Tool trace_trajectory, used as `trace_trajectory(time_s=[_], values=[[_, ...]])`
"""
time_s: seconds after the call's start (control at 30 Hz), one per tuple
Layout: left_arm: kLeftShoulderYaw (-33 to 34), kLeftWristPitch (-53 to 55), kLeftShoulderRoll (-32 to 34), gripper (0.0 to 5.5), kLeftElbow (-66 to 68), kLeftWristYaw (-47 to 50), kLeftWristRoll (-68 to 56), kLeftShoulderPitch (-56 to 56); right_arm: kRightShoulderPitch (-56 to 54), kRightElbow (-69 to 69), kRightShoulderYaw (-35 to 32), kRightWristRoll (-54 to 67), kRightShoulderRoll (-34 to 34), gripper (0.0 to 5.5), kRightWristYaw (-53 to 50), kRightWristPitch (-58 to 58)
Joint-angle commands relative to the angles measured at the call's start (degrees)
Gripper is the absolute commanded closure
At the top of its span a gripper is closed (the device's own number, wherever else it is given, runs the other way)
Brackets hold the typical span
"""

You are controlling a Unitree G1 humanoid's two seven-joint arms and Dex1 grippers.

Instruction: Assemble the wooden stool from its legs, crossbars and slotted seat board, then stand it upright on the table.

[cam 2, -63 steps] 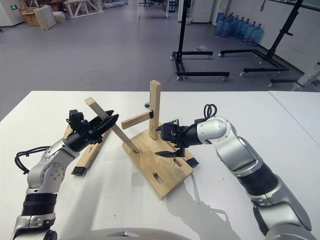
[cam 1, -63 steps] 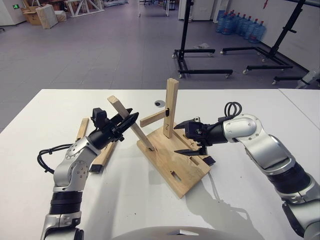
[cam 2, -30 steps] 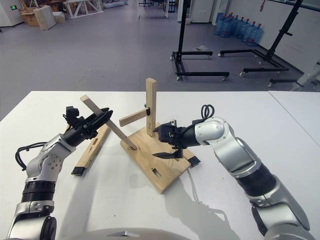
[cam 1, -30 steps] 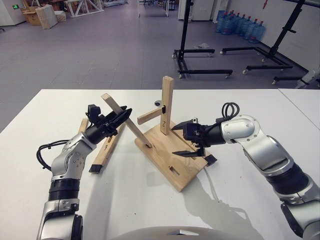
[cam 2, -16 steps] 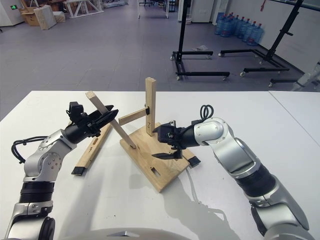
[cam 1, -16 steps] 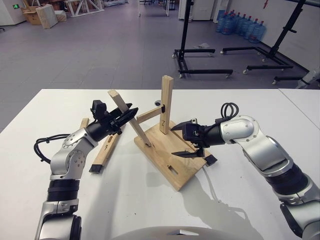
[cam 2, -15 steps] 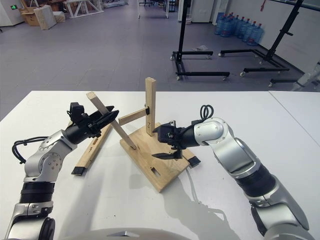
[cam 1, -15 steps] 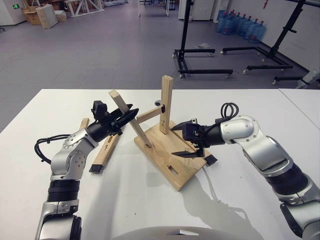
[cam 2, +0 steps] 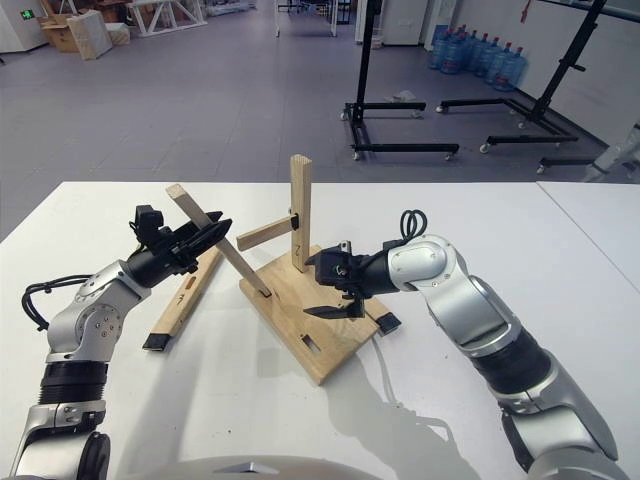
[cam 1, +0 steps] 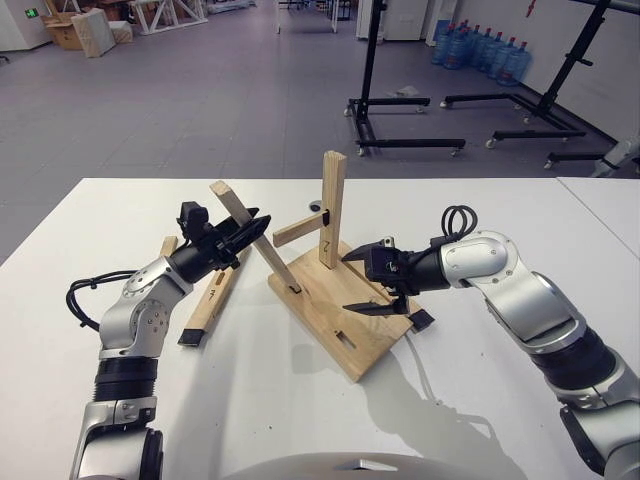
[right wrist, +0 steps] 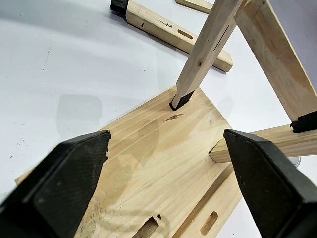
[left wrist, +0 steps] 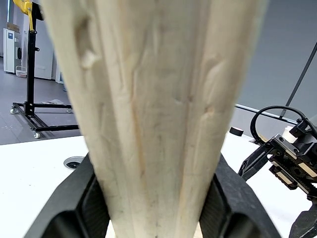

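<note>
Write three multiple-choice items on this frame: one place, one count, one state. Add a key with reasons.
1. Where does the loose wooden leg with the black end cap lie?
A. On the white table, to the robot's left of the flat slotted wooden seat board
B. On top of the seat board
C. On the floor

2. How many wooden legs rise from the seat board?
A. One
B. Two
C. Four

3. What state is the right gripper in?
A. Shut on a leg
B. Open over the seat board, holding nothing
C. Shut on a crossbar

Key:
1A: it lies flat on the table beside the board.
2B: an upright leg and a tilted leg, the latter held in the left gripper.
3B: its fingers are spread with nothing between them.
</note>
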Motion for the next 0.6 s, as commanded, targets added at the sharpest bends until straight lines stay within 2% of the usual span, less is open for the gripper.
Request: trace_trajectory(time_s=[0.03,0.4,0.6], values=[[-1.32,-0.36,0.25,3.48,-0.68,-0.04,1.44,0.31,-0.37,-0.77,0.35,0.37,-0.13,1.28,-0.02,0.47],[-5.57,-6.26,2.19,3.48,-0.92,-0.26,9.16,1.29,-1.18,-0.66,0.01,0.51,-0.02,1.28,-0.27,0.76],[-5.4,-5.82,1.48,3.48,-0.14,-0.15,7.51,1.18,-5.4,-0.03,-2.49,1.75,1.61,1.28,-1.53,1.8]])
